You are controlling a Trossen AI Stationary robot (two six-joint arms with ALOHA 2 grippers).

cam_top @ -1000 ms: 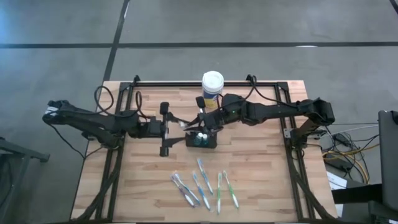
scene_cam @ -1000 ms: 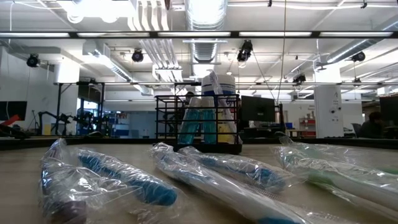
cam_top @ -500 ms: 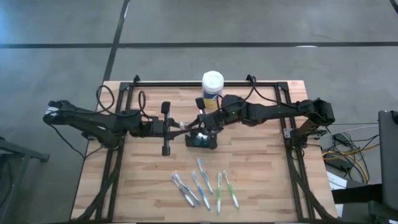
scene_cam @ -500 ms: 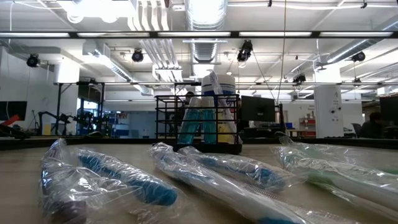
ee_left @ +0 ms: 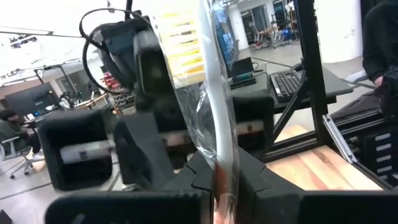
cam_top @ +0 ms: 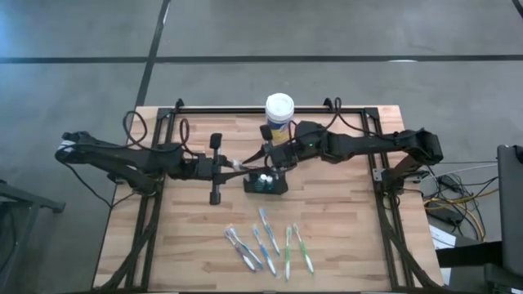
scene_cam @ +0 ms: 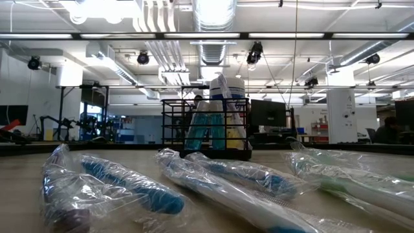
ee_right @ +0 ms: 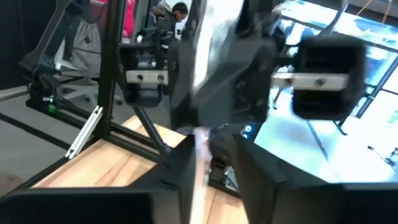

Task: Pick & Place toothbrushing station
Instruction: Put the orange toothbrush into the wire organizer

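Handover over the caddy (cam_top: 265, 182): left gripper (cam_top: 239, 165) has just clamped the wrapped toothbrush (ee_left: 214, 112) between its jaws, right gripper (cam_top: 270, 161) now loosening.

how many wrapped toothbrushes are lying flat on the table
6, fanned side by side near the front edge: plastic-wrapped blue ones, green ones. Others may be hidden.
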